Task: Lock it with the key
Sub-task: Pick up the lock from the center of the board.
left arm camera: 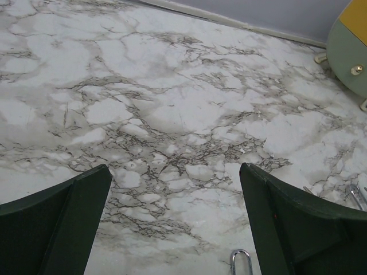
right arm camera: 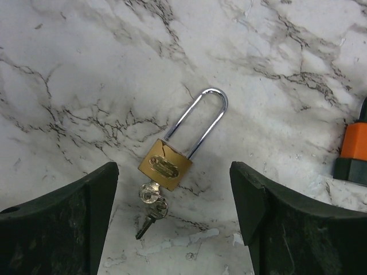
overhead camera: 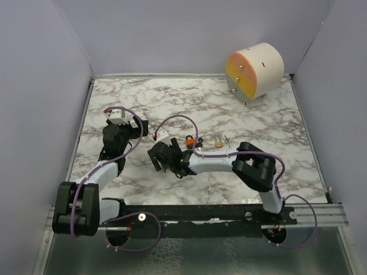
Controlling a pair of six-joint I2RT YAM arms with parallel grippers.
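- Padlock [right arm camera: 165,167] lies flat on the table [overhead camera: 258,132], directly between the fingers of the right gripper [right arm camera: 173,195], touching neither
- Right gripper's jaws stand apart, one dark finger on each side of the lock body, nothing clamped
- Shackle [right arm camera: 202,117] points away from the gripper, tilted a little to the right in the wrist view; keys [right arm camera: 151,203] lie at the body's near end, towards the gripper
- Cannot tell whether a key sits in the keyhole or only rests against the body
- Left gripper [left arm camera: 175,195] is well to the left of the right one, jaws spread wide over bare marble, holding nothing
- Lock body: small brass block, squarish, dull gold, with a thin scratch near its top edge
- Shackle: long, narrow, polished steel, a slim U with a rounded end
- Keys: small, silver, bunched together
- Table: white marble pattern with grey-brown veining, smooth and matte
- Orange-and-black block [right arm camera: 355,152] just right of the lock, cut by the frame edge
- Drum [overhead camera: 255,71] at the far right: cream cylinder on its side, its face banded orange, yellow and green with small brass knobs
- Silver loop [left arm camera: 241,262] at the near edge of the left wrist view, mostly out of frame
- Oval stamp on the brass face; lettering too small to read
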